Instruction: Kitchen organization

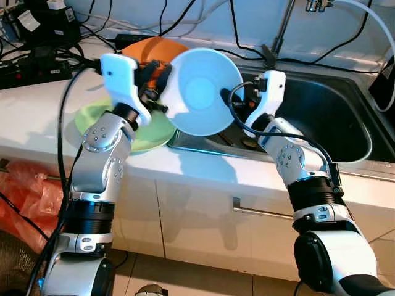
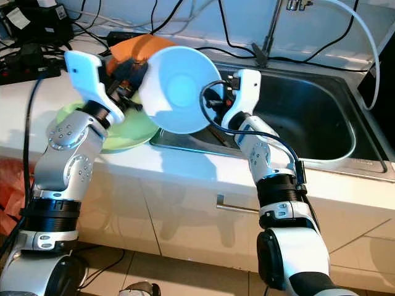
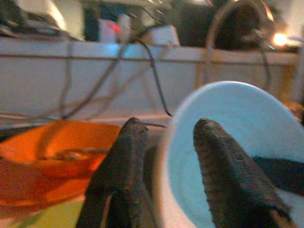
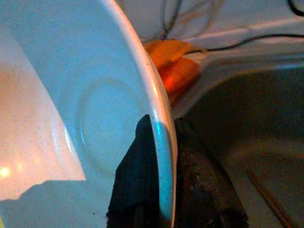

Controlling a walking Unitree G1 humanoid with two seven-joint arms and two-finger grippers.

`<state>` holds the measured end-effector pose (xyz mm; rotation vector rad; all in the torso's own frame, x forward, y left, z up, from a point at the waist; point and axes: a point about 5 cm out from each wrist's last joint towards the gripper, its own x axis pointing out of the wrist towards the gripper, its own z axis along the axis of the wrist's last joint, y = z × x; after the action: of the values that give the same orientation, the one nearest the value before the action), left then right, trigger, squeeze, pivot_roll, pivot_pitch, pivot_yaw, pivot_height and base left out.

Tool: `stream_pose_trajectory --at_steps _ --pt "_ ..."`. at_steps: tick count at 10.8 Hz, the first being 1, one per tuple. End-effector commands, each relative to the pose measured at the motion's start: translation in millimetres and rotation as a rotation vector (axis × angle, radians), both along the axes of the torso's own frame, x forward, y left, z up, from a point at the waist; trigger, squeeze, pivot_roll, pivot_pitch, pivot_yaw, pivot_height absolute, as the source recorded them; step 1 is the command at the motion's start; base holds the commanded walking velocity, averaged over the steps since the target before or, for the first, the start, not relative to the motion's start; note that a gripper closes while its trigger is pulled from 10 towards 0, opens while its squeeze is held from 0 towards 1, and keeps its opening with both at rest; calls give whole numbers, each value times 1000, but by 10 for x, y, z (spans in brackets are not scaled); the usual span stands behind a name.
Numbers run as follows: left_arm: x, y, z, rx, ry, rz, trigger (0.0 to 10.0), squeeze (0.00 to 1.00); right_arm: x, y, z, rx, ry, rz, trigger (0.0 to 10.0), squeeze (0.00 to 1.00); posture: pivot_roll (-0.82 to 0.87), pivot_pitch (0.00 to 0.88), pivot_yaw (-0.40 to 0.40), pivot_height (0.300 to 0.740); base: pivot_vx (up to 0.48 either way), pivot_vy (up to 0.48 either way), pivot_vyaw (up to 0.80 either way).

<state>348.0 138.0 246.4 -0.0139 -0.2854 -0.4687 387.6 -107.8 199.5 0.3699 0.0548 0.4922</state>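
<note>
At the far left of the white worktop (image 1: 37,123), black cables (image 1: 37,58) lie tangled against the wall. Next comes a green plate (image 1: 151,132) lying flat near the worktop's front edge, and behind it sits an orange bowl (image 1: 148,48), partly hidden by the left arm. The left gripper (image 3: 164,142) is raised above the green plate and is open at the left rim of a pale blue bowl (image 1: 200,83); in the left wrist view one black finger lies inside the bowl and the other outside its wall, but its fingers stand apart, not gripping that rim. The pale blue bowl is held in the air, tipped up on edge with its hollow facing the camera, over the seam between the worktop and the sink (image 1: 345,117). On the bowl's right side the right gripper (image 4: 164,156) pinches the opposite rim, one finger (image 4: 135,175) pressed to the inner face and the other behind the wall, so the right arm alone holds the bowl. Further right lies the dark steel sink, with what look like thin sticks (image 1: 225,139) on its near-left floor, and a faucet stem (image 1: 281,28) rising behind it.
</note>
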Motion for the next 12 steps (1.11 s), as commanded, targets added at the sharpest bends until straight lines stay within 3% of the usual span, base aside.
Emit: stream_pose_trajectory --at_steps 1,4,5,8,10,12 --pt "-31 -47 4 13 10 -48 10000 1000 44 -103 89 5 -25 -61 0 0 146 26 -31 740 0 0 0" --pt "-144 -121 -176 84 137 -211 10000 1000 129 -404 -54 -56 49 -281 0 0 158 28 -34 740 0 0 0" --pt "-224 -241 -364 172 242 -313 10000 1000 160 -630 -152 -158 76 -369 0 0 166 29 -29 740 0 0 0" --pt "-306 -325 -561 259 362 -392 10000 1000 171 -844 -199 -296 85 -418 0 0 170 33 -24 740 0 0 0" --pt "-334 -253 -658 288 434 -380 10000 1000 104 -1002 -402 -432 127 -415 0 0 184 41 -14 740 0 0 0" --pt "-357 -215 -669 309 456 -364 10000 1000 46 -1114 -530 -506 184 -417 0 0 203 49 -12 740 0 0 0"
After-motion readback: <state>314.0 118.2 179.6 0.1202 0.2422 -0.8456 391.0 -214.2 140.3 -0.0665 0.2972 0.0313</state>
